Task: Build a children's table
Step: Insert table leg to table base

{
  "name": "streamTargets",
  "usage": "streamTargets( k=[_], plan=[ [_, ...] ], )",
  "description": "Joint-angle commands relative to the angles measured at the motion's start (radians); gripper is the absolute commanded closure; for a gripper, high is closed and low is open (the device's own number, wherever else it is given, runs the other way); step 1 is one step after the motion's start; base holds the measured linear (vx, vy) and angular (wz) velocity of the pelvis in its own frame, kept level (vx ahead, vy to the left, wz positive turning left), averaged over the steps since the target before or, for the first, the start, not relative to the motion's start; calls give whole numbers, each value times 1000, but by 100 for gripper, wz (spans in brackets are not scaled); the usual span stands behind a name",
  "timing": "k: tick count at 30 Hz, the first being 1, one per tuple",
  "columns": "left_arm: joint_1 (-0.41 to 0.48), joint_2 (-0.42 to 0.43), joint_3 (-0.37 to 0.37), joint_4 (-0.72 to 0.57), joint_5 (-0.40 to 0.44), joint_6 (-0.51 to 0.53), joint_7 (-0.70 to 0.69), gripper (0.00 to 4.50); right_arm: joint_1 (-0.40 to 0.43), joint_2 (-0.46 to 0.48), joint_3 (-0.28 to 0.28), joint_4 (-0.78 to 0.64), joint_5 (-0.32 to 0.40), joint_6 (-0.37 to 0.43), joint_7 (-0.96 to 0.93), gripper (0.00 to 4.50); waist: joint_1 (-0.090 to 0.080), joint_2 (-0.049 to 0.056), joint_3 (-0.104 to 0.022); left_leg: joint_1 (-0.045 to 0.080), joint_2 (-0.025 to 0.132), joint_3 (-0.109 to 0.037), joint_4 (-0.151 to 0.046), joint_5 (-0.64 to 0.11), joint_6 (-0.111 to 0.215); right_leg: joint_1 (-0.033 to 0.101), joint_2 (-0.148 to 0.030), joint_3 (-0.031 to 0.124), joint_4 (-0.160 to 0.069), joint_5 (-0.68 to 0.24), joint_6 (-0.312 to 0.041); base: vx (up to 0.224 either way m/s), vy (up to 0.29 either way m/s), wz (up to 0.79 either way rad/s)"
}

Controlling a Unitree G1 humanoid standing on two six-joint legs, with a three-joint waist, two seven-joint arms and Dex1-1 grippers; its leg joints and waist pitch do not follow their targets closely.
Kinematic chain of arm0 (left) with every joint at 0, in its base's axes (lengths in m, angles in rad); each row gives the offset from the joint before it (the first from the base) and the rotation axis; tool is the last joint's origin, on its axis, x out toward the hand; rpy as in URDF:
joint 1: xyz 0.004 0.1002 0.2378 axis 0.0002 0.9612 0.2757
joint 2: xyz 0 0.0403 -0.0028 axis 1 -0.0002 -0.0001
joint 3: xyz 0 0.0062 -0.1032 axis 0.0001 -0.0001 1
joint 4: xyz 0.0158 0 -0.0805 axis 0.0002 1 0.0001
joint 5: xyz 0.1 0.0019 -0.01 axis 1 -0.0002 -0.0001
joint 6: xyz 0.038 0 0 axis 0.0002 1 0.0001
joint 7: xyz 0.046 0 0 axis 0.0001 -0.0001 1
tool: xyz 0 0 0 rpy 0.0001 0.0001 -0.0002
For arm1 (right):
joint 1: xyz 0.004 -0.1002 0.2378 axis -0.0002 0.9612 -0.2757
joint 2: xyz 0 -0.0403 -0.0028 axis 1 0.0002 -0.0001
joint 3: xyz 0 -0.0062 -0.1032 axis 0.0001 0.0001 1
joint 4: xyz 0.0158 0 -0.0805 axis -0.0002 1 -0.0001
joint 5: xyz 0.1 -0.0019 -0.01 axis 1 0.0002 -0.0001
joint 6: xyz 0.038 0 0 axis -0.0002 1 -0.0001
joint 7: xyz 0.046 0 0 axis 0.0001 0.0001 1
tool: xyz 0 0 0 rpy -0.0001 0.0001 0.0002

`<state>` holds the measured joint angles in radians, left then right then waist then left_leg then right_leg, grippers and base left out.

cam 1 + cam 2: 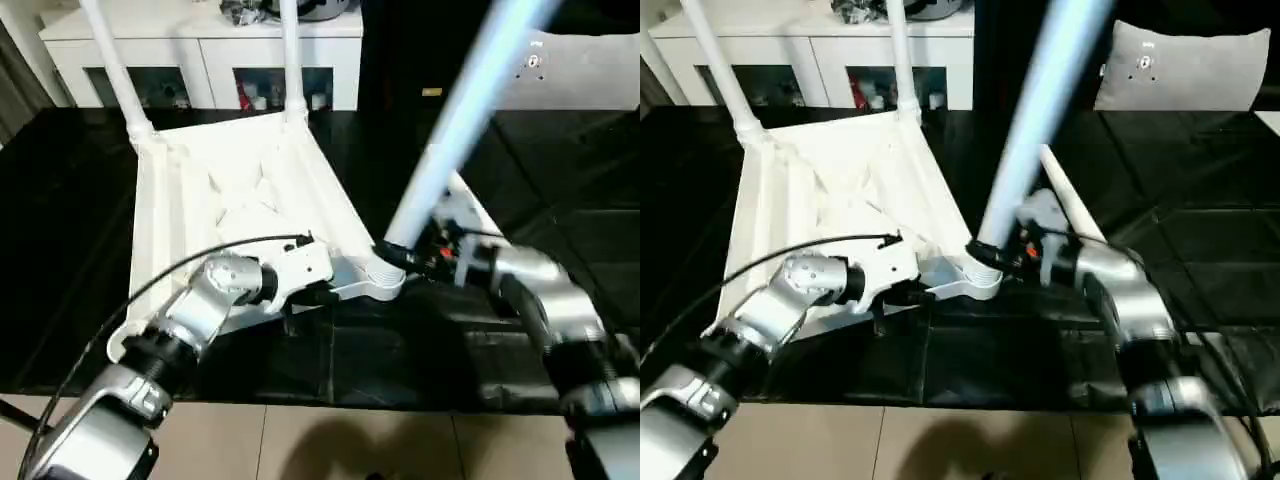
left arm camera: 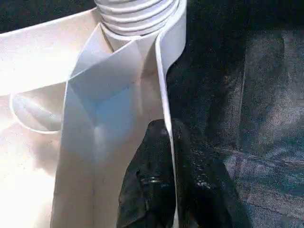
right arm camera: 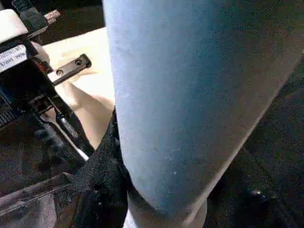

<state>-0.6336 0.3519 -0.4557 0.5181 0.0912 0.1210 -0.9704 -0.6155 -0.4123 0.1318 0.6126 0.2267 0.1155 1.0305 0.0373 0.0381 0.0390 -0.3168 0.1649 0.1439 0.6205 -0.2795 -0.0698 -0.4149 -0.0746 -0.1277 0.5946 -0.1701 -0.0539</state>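
My left claw [image 1: 318,292] is pinched shut, one black finger [image 2: 152,185] on either side of a thin white wall. My right claw [image 1: 395,255] is clamped half-wide around the base of a leg, both silver forearms angling inward toward each other

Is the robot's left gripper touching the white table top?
Touching. In the left wrist view the left gripper has its black fingers pinched shut on the thin edge wall of the table top, one finger each side.

Smooth white plastic tabletop [image 1: 230,190] and leg [image 1: 460,130]; matt black mat [image 1: 560,250].
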Motion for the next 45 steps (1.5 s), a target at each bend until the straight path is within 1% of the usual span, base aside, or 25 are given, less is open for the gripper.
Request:
streamTargets(
  k=[1, 2, 3, 5, 8, 12, 14, 18, 19, 24, 27, 31, 32, 33, 34, 35, 36, 37, 38, 39, 40, 41, 42, 44, 45],
  plan=[
    [-8, 39, -40, 23, 56, -32, -64, 450, -5, -36, 22, 93, -83, 18, -19, 263, 4, -6, -56, -32, 53, -11, -68, 50, 135, 80, -87, 65, -72, -254, -177, 0, 0, 0],
    [-9, 39, -41, 24, 56, -33, -64, 450, -8, -36, 23, 96, -82, 18, -18, 263, 6, -6, -57, -32, 51, -11, -68, 44, 134, 81, -87, 64, -75, -270, -172, 0, 0, 0],
    [-12, 39, -43, 32, 55, -43, -69, 450, -19, -39, 36, 104, -82, 22, -4, 263, 7, -12, -55, -32, 51, -10, -69, 40, 133, 80, -87, 65, -76, -287, -167, 0, 0, 0],
    [-15, 38, -47, 39, 56, -53, -74, 450, -30, -41, 49, 114, -88, 17, 10, 263, 7, -9, -57, -31, 53, -10, -69, 45, 129, 79, -87, 64, -75, -287, -165, 0, 0, 0],
    [-21, 34, -50, 55, 56, -67, -80, 450, -38, -41, 76, 134, -118, -10, 38, 263, 9, -11, -58, -32, 53, -9, -67, 52, 130, 80, -86, 64, -73, -270, -166, 0, 0, 0],
    [-22, 29, -52, 65, 60, -73, -78, 450, -20, -40, 102, 121, -130, -18, 64, 263, 9, -13, -60, -31, 56, -10, -67, 67, 139, 80, -87, 65, -67, -233, -180, 0, 0, 0],
    [-23, 26, -53, 73, 62, -80, -76, 450, 5, -36, 117, 105, -128, -23, 76, 263, 11, -15, -58, -31, 56, -9, -67, 64, 143, 79, -86, 65, -69, -241, -176, 0, 0, 0],
    [-25, 24, -56, 81, 59, -92, -83, 450, 26, -13, 114, 114, -121, -33, 81, 263, 14, -12, -58, -28, 59, -10, -70, 46, 131, 77, -88, 65, -71, -255, -173, 0, 0, 0],
    [-30, 22, -57, 93, 58, -103, -92, 450, 25, 1, 107, 137, -113, -41, 85, 263, 14, -3, -59, -28, 58, -10, -70, 39, 125, 78, -88, 65, -73, -251, -176, 0, 0, 0],
    [-50, 13, -51, 133, 55, -119, -104, 450, 25, 21, 108, 170, -110, -42, 81, 263, 11, -5, -60, -29, 56, -11, -71, 21, 110, 84, -87, 65, -71, -234, -184, 0, 0, 0],
    [-50, 6, -43, 142, 48, -112, -106, 450, 34, 24, 116, 165, -116, -37, 74, 263, 11, -5, -58, -29, 57, -9, -73, 9, 108, 83, -87, 64, -76, -256, -179, 0, 0, 0],
    [-39, -7, -20, 136, 27, -67, -87, 450, 44, 34, 113, 147, -126, 0, 28, 263, 9, -6, -56, -27, 58, -10, -77, -13, 96, 81, -87, 64, -81, -303, -161, 0, 0, 0],
    [-32, -15, -4, 127, 19, -34, -65, 450, 45, 43, 102, 140, -130, 34, -14, 263, 7, -9, -55, -26, 57, -9, -78, -15, 90, 83, -86, 65, -81, -311, -157, 0, 0, 0],
    [-18, -29, 19, 110, 6, 14, -27, 450, 49, 59, 84, 128, -134, 74, -82, 263, 4, -7, -51, -25, 59, -10, -82, -29, 82, 80, -87, 65, -86, -334, -152, 0, 0, 0],
    [11, -56, 55, 65, -13, 101, 41, 450, 56, 93, 52, 101, -129, 156, -195, 263, 1, -6, -48, -23, 60, -11, -84, -50, 72, 80, -86, 65, -85, -355, -148, 0, 0, 0],
    [26, -73, 71, 40, -20, 144, 77, 450, 59, 111, 39, 90, -126, 189, -247, 263, -4, -6, -39, -21, 58, -12, -89, -105, 51, 79, -86, 60, -97, -439, -124, 0, 0, 0],
    [38, -99, 91, 16, -27, 199, 126, 450, 55, 134, 19, 89, -121, 230, -310, 263, -12, -6, -35, -8, 49, -10, -87, -163, 37, 70, -84, 54, -115, -552, -81, 0, 0, 0],
    [44, -127, 106, 0, -29, 248, 174, 450, 48, 154, 8, 93, -121, 250, -360, 263, -18, -7, -34, -5, 47, -10, -86, -179, 29, 69, -82, 52, -117, -592, -64, 0, 0, 0],
    [46, -145, 116, -7, -29, 277, 202, 450, 44, 166, 2, 97, -122, 260, -389, 263, -26, -6, -34, -3, 40, -12, -83, -189, 24, 65, -82, 43, -130, -644, -36, 0, 0, 0],
    [46, -165, 120, -12, -26, 297, 228, 450, 37, 181, -6, 106, -120, 268, -420, 263, -34, -6, -35, 0, 37, -13, -82, -207, 36, 61, -79, 34, -142, -675, -11, 0, 0, 0],
    [37, -198, 116, -12, -12, 318, 263, 450, 22, 208, -10, 130, -127, 266, -473, 263, -39, -2, -35, -1, 40, -14, -84, -217, 40, 63, -81, 32, -142, -669, -9, -65, 53, -2],
    [24, -229, 106, -8, 4, 331, 291, 450, 4, 237, -13, 160, -135, 264, -533, 263, -47, -4, -32, 1, 43, -17, -84, -247, 45, 59, -80, 20, -151, -674, 2, 0, 0, 0],
    [22, -233, 105, -7, 6, 332, 294, 450, 1, 241, -14, 165, -136, 264, -542, 263, -58, 10, -30, 14, 48, -19, -87, -297, 41, 55, -81, 5, -160, -667, 4, 0, 0, 0],
    [0, -246, 89, 6, 32, 337, 308, 450, -13, 266, -18, 184, -149, 259, -609, 263, -75, 14, -29, 7, 59, -31, -96, -368, 36, 68, -86, -11, -165, -632, 20, 0, 0, 0],
    [-5, -246, 84, 3, 43, 345, 311, 450, -12, 280, -16, 175, -158, 268, -633, 263, -79, 19, -27, 18, 61, -32, -99, -415, 28, 63, -87, -17, -172, -618, 25, 0, 0, 0]
  ],
)
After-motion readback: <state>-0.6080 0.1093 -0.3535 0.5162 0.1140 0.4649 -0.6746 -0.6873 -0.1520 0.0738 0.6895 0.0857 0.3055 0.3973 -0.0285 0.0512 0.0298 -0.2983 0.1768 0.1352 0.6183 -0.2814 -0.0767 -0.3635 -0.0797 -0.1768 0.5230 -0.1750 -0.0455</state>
